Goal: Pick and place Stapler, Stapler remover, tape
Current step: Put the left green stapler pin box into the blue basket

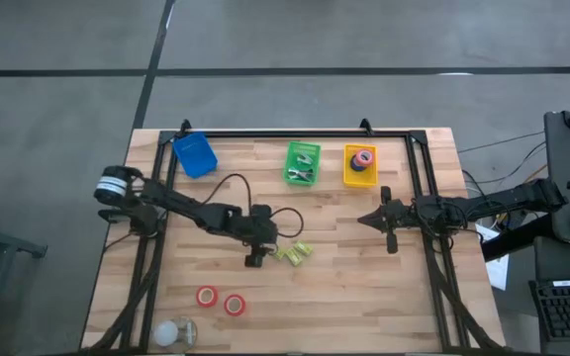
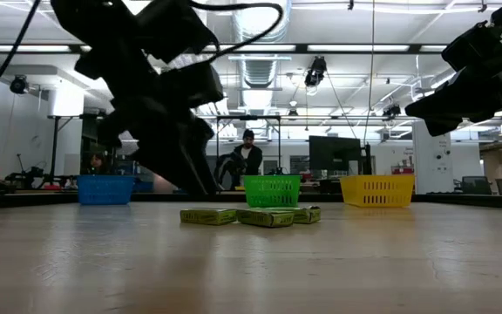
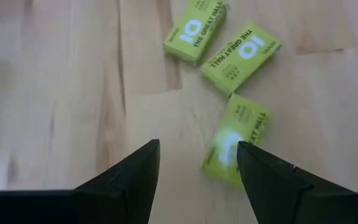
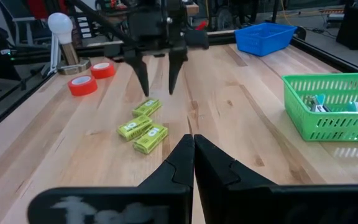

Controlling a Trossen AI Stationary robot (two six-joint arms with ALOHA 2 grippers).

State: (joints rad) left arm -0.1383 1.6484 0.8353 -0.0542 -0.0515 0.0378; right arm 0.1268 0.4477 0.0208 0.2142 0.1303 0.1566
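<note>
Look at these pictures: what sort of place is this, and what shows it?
Probably a robotics lab or workshop. Two arms work over a wooden table with sorting baskets such as the green basket; behind it are ceiling ducts, a monitor and a person.

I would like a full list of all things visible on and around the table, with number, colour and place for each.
Blue basket: one, blue, far left of the table, contents not visible.
Green basket: one, green, far middle, small items inside.
Yellow basket: one, yellow, far right of middle, holding tape rolls, one red, one dark.
Staple boxes: three, yellow-green, table centre, close together.
Red tape rolls: two, red, near left area, lying flat.
White roundish object: one, white, near left corner.
Person: one, dark clothes, in the room behind.
Left hand: dark, open, just beside the staple boxes.
Right hand: dark, shut, empty, right of centre.
</note>
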